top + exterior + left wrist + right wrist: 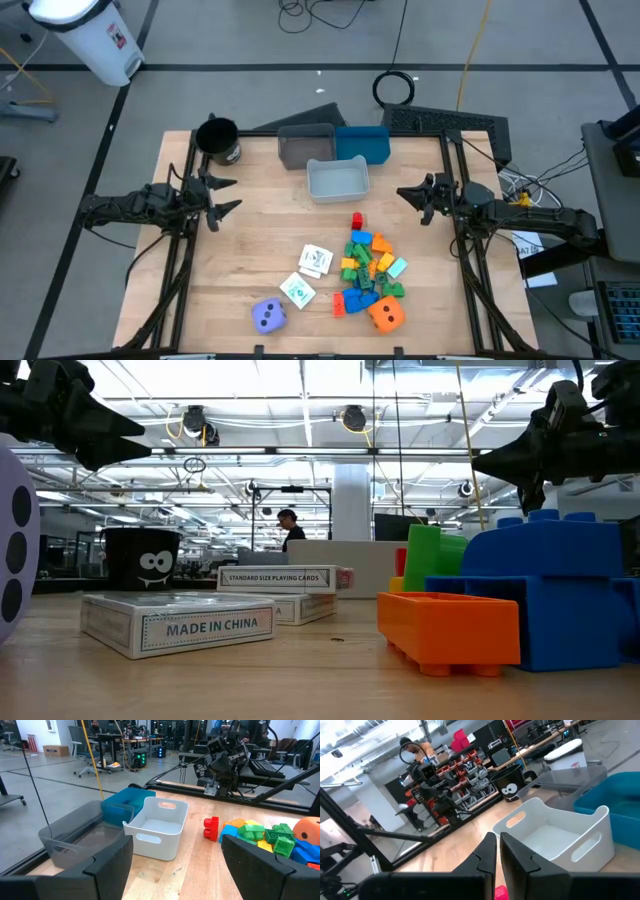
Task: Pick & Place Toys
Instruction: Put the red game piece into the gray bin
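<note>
A pile of small red, orange, yellow, green and blue blocks lies on the wooden table, right of centre and toward the near edge. One red block lies apart from the pile on its far side. The orange die and the purple die rest near the front edge. Three white card packs lie flat between them. My left gripper is open and empty above the table's left side. My right gripper is shut and empty above the right side. In the left wrist view the blocks lie ahead of my open left gripper.
A white bin stands at the table's far middle, with a grey bin and a blue bin behind it. A black cup stands at the far left corner. Bare wood lies between the two grippers. A person shows far off in the room.
</note>
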{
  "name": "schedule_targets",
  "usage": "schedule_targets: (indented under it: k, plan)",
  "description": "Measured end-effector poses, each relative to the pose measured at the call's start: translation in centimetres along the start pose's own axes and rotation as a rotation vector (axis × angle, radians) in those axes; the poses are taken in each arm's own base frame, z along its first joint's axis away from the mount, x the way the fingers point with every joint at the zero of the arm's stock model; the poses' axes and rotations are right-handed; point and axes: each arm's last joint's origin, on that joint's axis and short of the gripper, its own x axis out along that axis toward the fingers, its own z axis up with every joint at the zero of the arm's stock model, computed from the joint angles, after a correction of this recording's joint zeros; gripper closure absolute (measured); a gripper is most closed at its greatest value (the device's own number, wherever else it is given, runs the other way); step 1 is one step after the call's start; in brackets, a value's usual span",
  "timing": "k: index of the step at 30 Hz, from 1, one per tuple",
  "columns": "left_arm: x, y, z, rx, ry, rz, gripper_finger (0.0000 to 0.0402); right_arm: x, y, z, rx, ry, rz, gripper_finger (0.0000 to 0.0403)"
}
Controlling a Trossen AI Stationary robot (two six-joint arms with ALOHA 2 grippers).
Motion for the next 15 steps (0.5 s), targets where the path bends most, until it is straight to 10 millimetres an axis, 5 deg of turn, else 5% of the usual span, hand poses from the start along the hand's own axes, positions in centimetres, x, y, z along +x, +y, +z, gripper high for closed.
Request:
schedule_targets:
  k: [15]
  plan:
    - [0.0,0.0,0.0,0.000,0.000,0.000,0.0091,0.2,-0.1,1.3,-0.144,-0.219,-0.192,0.0384]
